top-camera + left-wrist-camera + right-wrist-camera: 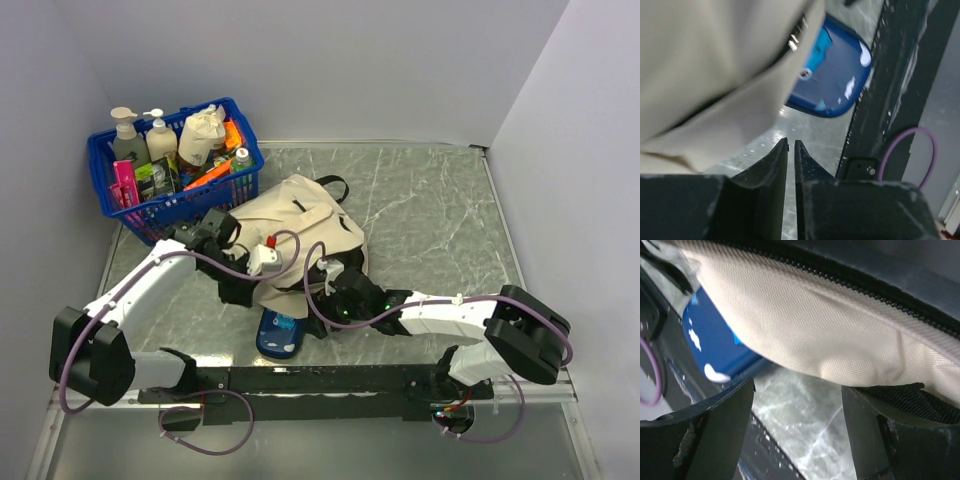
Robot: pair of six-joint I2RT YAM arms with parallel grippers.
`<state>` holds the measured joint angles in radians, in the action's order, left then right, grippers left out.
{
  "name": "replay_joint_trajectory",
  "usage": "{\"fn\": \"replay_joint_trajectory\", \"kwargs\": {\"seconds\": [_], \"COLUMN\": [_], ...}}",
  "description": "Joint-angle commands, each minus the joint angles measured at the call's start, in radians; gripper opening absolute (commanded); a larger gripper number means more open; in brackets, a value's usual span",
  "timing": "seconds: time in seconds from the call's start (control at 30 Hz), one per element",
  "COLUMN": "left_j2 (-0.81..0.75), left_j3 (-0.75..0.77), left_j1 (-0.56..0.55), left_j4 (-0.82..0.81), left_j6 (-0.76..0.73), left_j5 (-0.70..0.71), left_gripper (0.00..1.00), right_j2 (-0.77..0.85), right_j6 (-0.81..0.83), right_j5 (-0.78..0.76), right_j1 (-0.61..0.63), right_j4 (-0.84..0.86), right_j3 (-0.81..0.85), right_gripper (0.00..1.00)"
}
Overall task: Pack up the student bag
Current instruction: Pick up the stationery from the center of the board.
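The student bag (300,222), cream-beige with black zipper trim, lies in the middle of the table. A blue flat item with rounded corners (279,333) sticks out from under the bag's near edge. My left gripper (236,290) is at the bag's near left edge. In the left wrist view it (791,143) is shut and empty above the table, with the bag (715,65) and the blue item (835,80) ahead. My right gripper (335,297) is at the bag's near right edge. In the right wrist view it (797,390) is open and empty under the bag fabric (815,325), with the blue item (715,340) to its left.
A blue plastic basket (103,180) at the back left holds bottles, a small cloth pouch (203,133) and other items. The black mounting rail (330,378) runs along the near edge. Grey walls close in the left, back and right sides.
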<state>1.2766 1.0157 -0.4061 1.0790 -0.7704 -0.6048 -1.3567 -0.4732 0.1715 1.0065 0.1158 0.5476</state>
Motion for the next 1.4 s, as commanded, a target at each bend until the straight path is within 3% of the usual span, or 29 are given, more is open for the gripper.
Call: {"fn": "replay_joint_trajectory", "kwargs": {"seconds": [0.0,0.2,0.3,0.37,0.47,0.67,1.03,1.37], "left_j2": [-0.020,-0.097,-0.138,-0.152,-0.129,-0.062,0.130,0.420], "left_j3": [-0.060,-0.193,-0.287,-0.337,-0.385,-0.430,-0.339,-0.002], "left_j1": [0.029,0.030,0.030,0.032,0.030,-0.062,-0.325,-0.559], "left_j4": [0.019,-0.060,-0.189,-0.369,-0.517,-0.608,-0.700,-0.666], "left_j6": [-0.158,-0.242,-0.248,-0.189,-0.106,-0.095,-0.003,0.121], "left_j5": [-0.078,-0.064,-0.009,0.032,0.103,0.164,0.244,0.278], "left_gripper": [0.14,0.04,0.01,0.01,0.01,0.01,0.01,0.01], "right_j2": [-0.012,-0.093,-0.108,-0.111,-0.099,-0.010,0.117,0.432], "right_j6": [-0.025,-0.048,-0.073,-0.085,-0.108,-0.142,-0.225,-0.236], "right_j5": [-0.115,-0.150,-0.106,-0.092,-0.066,-0.067,-0.063,-0.104], "right_j1": [-0.002,-0.029,-0.063,-0.066,-0.066,-0.078,-0.149,-0.164], "right_j4": [0.183,0.183,0.214,0.222,0.235,0.249,0.272,0.248], "right_j3": [-0.015,0.047,0.054,0.052,0.025,-0.041,-0.196,-0.376], "right_gripper": [0.78,0.78,0.78,0.78,0.78,0.79,0.80,0.81]}}
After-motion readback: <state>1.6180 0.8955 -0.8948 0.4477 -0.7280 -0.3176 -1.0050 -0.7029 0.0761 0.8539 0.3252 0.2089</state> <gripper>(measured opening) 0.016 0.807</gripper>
